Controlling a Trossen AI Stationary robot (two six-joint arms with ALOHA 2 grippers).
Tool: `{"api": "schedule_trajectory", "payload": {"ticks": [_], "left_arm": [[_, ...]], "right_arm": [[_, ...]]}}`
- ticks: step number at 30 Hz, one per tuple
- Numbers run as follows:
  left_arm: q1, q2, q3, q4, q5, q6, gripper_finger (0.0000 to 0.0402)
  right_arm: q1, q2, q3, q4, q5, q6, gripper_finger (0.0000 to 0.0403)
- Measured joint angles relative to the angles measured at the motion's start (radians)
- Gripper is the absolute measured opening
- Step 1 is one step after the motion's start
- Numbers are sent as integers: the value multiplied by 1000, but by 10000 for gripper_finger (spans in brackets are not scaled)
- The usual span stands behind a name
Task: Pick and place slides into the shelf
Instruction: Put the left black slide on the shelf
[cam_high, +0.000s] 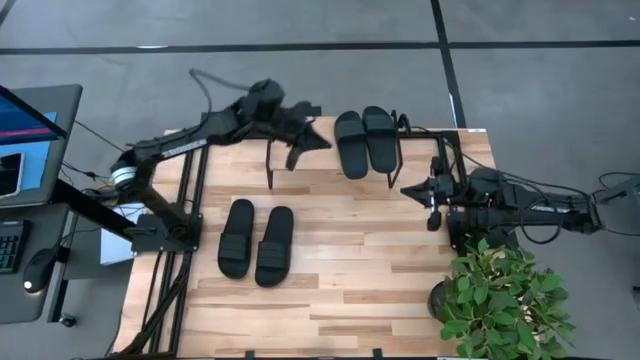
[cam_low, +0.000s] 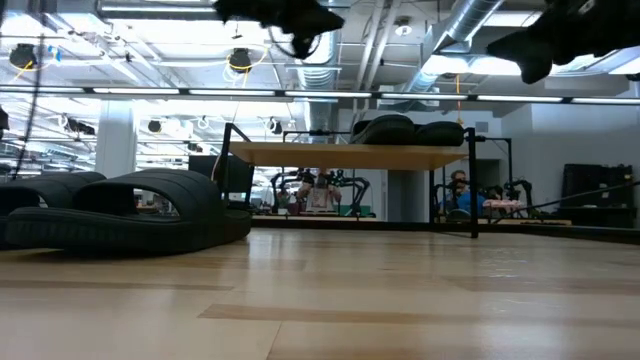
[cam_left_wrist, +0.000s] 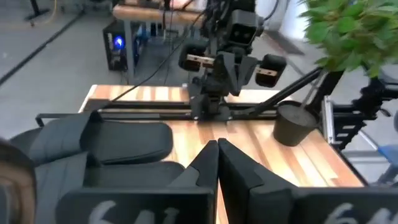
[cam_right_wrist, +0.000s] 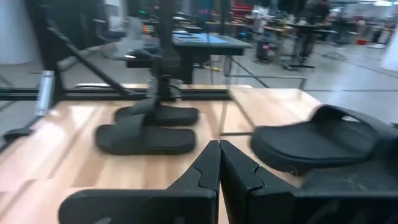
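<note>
Two slides (cam_high: 256, 241) lie on the table with long axes toward the shelf (cam_high: 300, 160), nearer the left gripper (cam_high: 318, 140); both it and the right gripper (cam_high: 405, 187) are closed, empty.

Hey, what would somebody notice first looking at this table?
Two black slides sit side by side on top of the small shelf at the table's far edge, with another pair lying on the tabletop nearer the front. A leafy potted plant fills the front right corner.
</note>
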Motion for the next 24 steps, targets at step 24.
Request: {"api": "schedule_trajectory", "payload": {"ticks": [24], "left_arm": [[8,-666,-941,419,-210,19,0]], "right_arm": [[233,170,0,11,4,-55,0]]}}
